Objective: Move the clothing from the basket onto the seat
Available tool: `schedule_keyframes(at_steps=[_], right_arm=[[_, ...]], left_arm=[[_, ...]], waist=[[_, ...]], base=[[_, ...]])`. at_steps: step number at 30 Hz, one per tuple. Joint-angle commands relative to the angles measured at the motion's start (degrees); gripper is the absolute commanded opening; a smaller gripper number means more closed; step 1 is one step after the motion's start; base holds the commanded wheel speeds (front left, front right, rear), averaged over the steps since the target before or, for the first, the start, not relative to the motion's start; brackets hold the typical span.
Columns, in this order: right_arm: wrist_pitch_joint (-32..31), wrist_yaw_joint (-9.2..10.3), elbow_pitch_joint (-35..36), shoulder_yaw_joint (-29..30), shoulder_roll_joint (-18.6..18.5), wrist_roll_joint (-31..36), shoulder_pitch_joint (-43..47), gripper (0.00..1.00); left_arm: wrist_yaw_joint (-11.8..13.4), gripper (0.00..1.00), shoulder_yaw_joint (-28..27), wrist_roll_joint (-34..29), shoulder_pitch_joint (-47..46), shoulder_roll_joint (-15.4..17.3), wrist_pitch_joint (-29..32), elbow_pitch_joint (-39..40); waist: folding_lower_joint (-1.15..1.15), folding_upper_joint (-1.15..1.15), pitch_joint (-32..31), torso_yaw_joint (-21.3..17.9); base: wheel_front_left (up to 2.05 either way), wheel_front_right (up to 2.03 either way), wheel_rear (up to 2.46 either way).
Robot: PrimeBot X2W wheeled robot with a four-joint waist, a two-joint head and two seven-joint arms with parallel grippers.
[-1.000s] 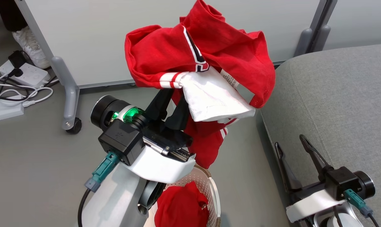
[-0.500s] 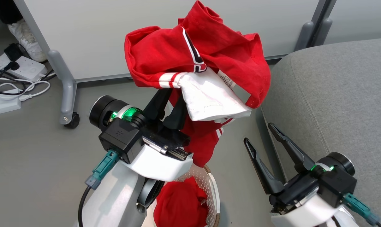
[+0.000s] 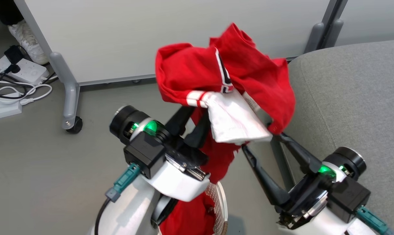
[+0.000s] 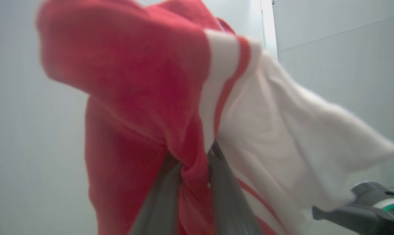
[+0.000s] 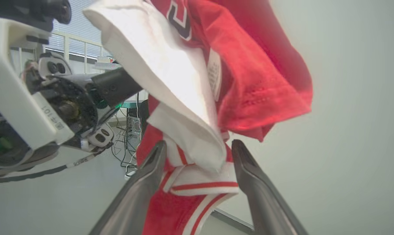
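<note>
Red clothing hangs above the basket, clenched in the left gripper. The right gripper gapes wide around its white panel.

Two glossy white forearms carry black wrist blocks, glowing green rings, teal cable plugs and long dark fingers.

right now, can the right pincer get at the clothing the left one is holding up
Probably yes: the right pincer stands open with the hanging white fold of the clothing between its fingers and nothing in the way. The left pincer grips the red part, apart from that fold.
</note>
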State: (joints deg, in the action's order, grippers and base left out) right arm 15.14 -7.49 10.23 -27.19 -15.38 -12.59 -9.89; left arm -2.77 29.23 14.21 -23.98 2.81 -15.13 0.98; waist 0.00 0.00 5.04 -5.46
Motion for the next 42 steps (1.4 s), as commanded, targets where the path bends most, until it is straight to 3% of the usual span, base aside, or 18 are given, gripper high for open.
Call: schedule_keyframes(at_steps=[1, 10, 25, 26, 27, 38, 42], right_arm=[[0.0, -0.01, -0.2, -0.7, -0.7, 0.4, -0.7, 1.0], [0.0, -0.01, -3.4, -5.1, -2.6, 0.3, -3.7, 1.0], [0.0, -0.01, -10.4, -2.1, 2.5, 5.0, -4.1, 1.0], [0.0, -0.01, -10.7, -2.1, 2.7, 5.0, -4.3, 0.17], [0.0, -0.01, -10.9, -1.7, 3.2, 4.7, -4.5, 0.0], [0.1, 0.0, -9.7, 2.7, 6.7, -2.7, -2.9, 0.0], [0.3, -0.02, -9.3, 3.8, 7.4, -6.1, -2.7, 0.0]], left_arm=[[-0.2, 0.0, 0.4, 0.4, 0.7, 0.1, 0.0, 0.0], [-1.8, 0.0, 6.2, 0.4, 2.4, 0.2, 0.0, -0.7], [-2.2, 0.0, 11.6, 1.6, 2.8, 0.1, 0.0, -2.0], [-2.1, 0.0, 11.6, 1.6, 2.7, 0.1, 0.0, -2.1], [-2.0, 0.0, 11.5, 1.7, 2.6, 0.1, 0.0, -2.2], [-0.9, 0.0, 10.3, 1.5, 2.5, 0.3, 0.0, -6.3], [-0.8, 0.0, 10.9, 0.6, 2.5, 0.5, 0.2, -11.5]], waist=[[0.0, 0.0, -0.1, 0.1], [0.0, 0.0, -0.8, 0.8], [0.0, 0.0, -0.9, 1.5], [0.0, 0.0, -0.9, 1.5], [0.0, 0.0, -0.8, 1.5], [0.0, 0.0, 0.0, 1.7], [0.0, 0.0, 0.1, 1.7]], base=[[0.0, 0.0, 0.0], [0.0, 0.0, 0.0], [0.0, 0.0, 0.0], [0.0, 0.0, 0.0], [0.0, 0.0, 0.0], [0.0, 0.0, 0.0], [0.0, 0.0, 0.0]])
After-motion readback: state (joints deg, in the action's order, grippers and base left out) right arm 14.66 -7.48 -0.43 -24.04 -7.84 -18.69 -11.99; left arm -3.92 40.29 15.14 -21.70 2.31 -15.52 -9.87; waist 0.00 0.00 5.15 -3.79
